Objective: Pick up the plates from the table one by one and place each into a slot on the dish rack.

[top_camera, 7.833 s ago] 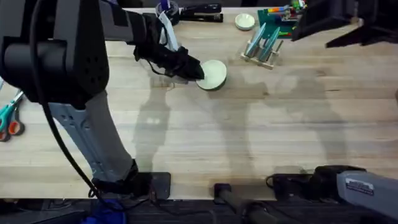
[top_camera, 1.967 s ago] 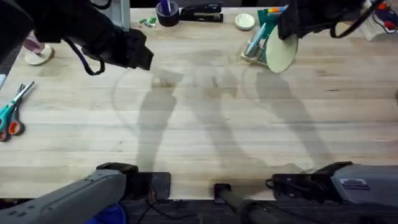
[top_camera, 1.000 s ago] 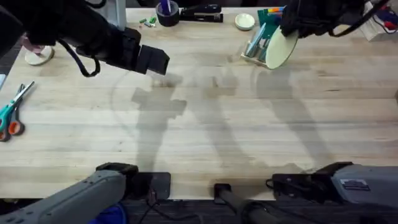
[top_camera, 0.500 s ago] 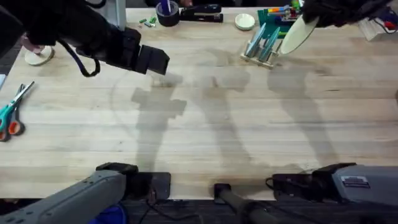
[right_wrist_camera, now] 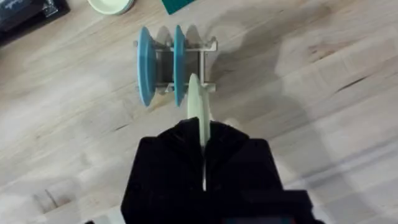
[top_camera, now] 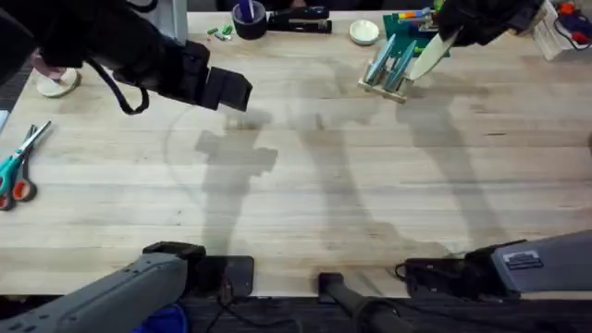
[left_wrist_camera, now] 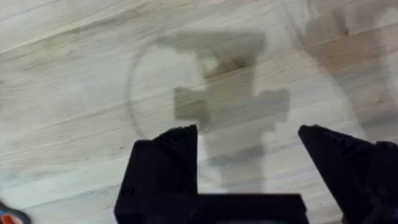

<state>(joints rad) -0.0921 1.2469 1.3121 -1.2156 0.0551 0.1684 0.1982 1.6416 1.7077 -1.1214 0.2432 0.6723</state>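
My right gripper [top_camera: 458, 35] is shut on a pale cream-yellow plate [top_camera: 431, 55], held on edge just above the near end of the dish rack [top_camera: 388, 69]. In the right wrist view the plate [right_wrist_camera: 196, 112] stands edge-on between my fingers, lined up beside two teal plates [right_wrist_camera: 178, 65] that stand in the rack's [right_wrist_camera: 163, 65] slots. My left gripper [top_camera: 231, 90] hovers open and empty over the bare table [top_camera: 324, 185] at the left; in the left wrist view its fingers [left_wrist_camera: 171, 152] stand wide apart above the wood.
A small white bowl [top_camera: 363, 31] and a green toy-brick board [top_camera: 413, 28] sit behind the rack. A stapler [top_camera: 299, 18] and a dark cup [top_camera: 248, 17] lie at the far edge. Scissors [top_camera: 17, 171] and a small round object [top_camera: 54, 83] lie at the left.
The left gripper let go of the plate and drew back to the left. The right gripper now carries the plate, turned it on edge and brought it over the rack.
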